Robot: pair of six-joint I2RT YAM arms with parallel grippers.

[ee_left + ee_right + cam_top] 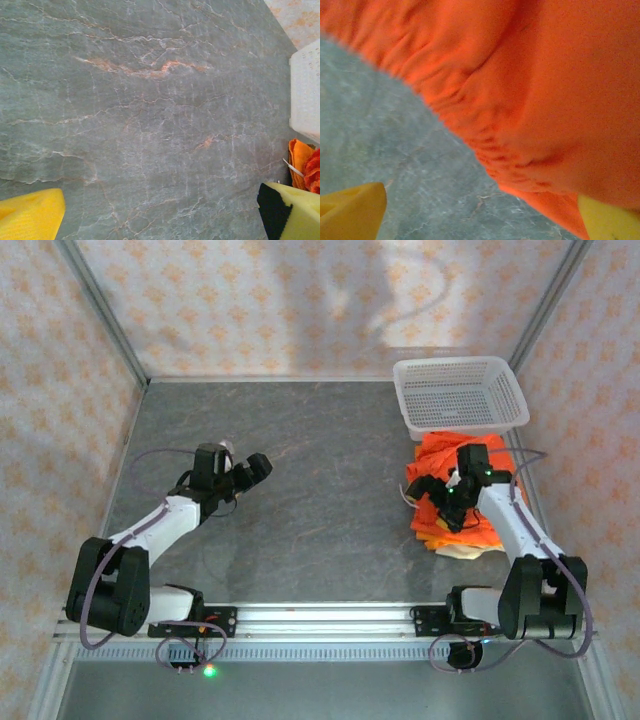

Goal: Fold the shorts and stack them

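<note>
The shorts lie in a heap at the table's right side: bright orange shorts [450, 455] on top, with a pale beige pair [465, 552] peeking out at the near edge. My right gripper [440, 502] hovers at the heap's left edge, open. In the right wrist view [480, 220] the orange cloth [545, 90] covers the upper right, its gathered waistband edge reaching down to my right yellow fingertip [607, 220]; nothing is pinched. My left gripper [255, 468] is open over bare table at the left, seen in its wrist view [160, 220] with fingertips [30, 215] far apart.
A white mesh basket [460, 395] stands at the back right, just behind the heap, and shows at the left wrist view's right edge [306, 90] above a bit of orange cloth [300, 160]. The grey marbled table [330, 490] stretches between the arms. Patterned walls enclose three sides.
</note>
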